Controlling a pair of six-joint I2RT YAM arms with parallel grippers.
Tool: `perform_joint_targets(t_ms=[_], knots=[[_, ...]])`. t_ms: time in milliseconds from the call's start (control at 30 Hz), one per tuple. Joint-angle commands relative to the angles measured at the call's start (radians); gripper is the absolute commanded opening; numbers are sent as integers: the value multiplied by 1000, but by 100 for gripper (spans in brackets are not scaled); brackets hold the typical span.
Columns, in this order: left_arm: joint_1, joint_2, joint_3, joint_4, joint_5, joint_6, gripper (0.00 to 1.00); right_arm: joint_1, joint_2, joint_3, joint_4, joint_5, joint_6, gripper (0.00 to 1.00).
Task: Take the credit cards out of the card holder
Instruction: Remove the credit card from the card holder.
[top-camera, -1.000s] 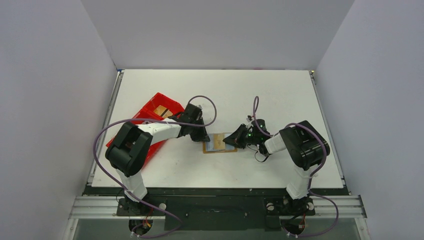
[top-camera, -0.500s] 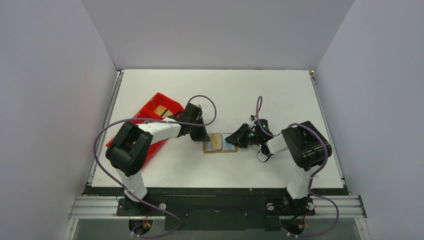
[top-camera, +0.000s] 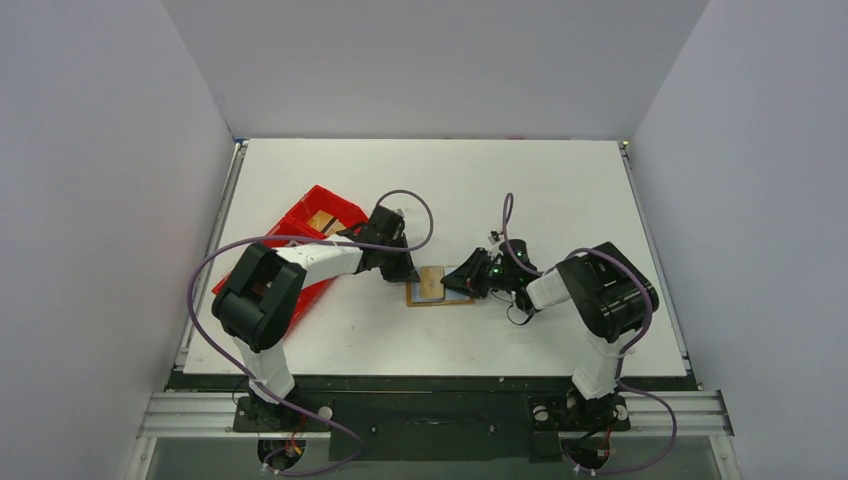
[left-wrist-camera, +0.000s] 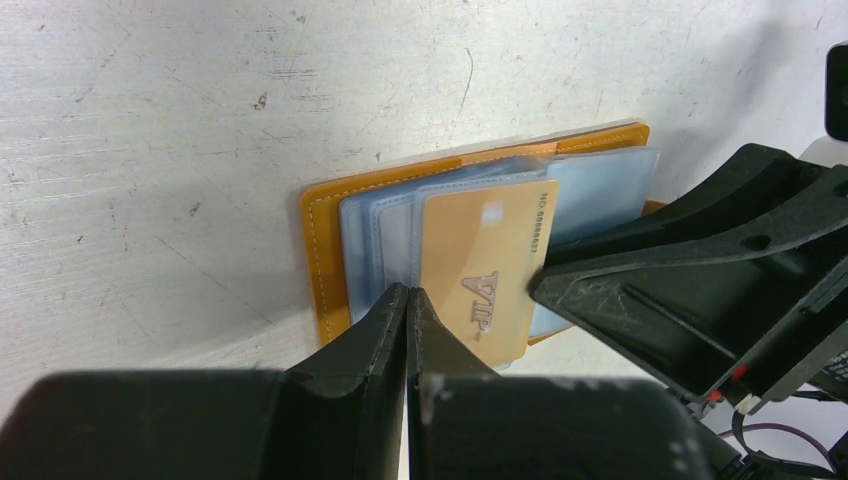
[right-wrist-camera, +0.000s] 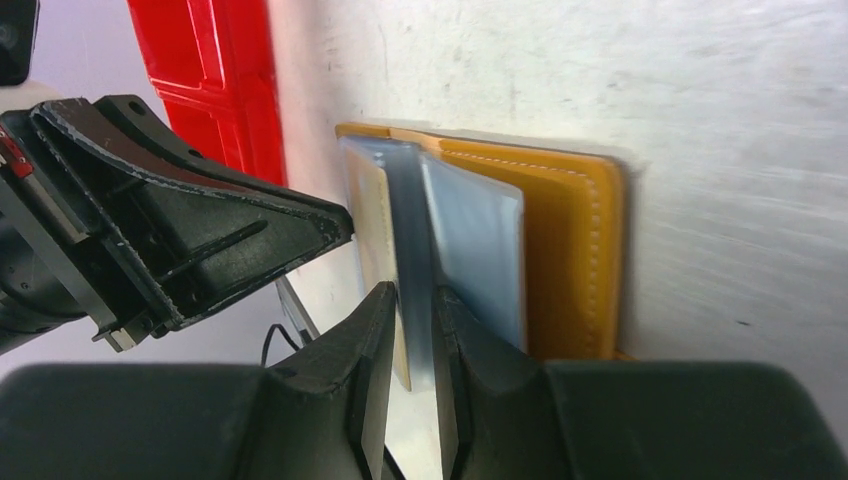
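**Step in hand.** Extraction has started; no card is out yet. The thin, pale blue-grey rectangular plastic sleeves (left-wrist-camera: 600, 190) lie fanned inside the small tan-orange stitched leather card holder (left-wrist-camera: 318, 250). The holder lies open and flat on the white table (left-wrist-camera: 200, 120), between the two arms. A gold-tan plastic card (left-wrist-camera: 485, 270) lies on top of the fan.

**Tools.** The right gripper (right-wrist-camera: 413, 296) has its fingers narrowly apart with one blue-grey leaf standing between them. Whether they pinch it cannot be told. The left gripper (left-wrist-camera: 408, 296) has its fingers together, tips on the near edge of the fan, apparently pinning the holder.

**Next move.** Judged: clamp a card and draw it rightward, keeping the holder pinned.

**Markings.** The gold-tan card reads "VIP"; its row of digits is too small to read. The long red plastic tray (right-wrist-camera: 215, 70) shows no label.
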Motion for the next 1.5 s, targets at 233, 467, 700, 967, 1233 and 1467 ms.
perform_joint_targets(t_ms=[233, 467, 700, 967, 1233, 1467], knots=[[4, 46, -14, -96, -84, 36, 0, 45, 22, 42, 22, 37, -2, 13], [4, 46, -21, -93, -86, 33, 0, 27, 15, 12, 49, 37, 6, 9], [4, 45, -19, -93, -84, 35, 0, 26, 31, -4, 130, 20, 50, 11], [4, 49, -16, -95, -85, 35, 0, 26, 47, -20, 195, 10, 82, 10], [4, 58, -13, -100, -87, 33, 0, 20, 42, -34, 215, 14, 89, 0], [4, 61, -12, -111, -95, 35, 0, 0, 24, -50, 187, 20, 62, 0]])
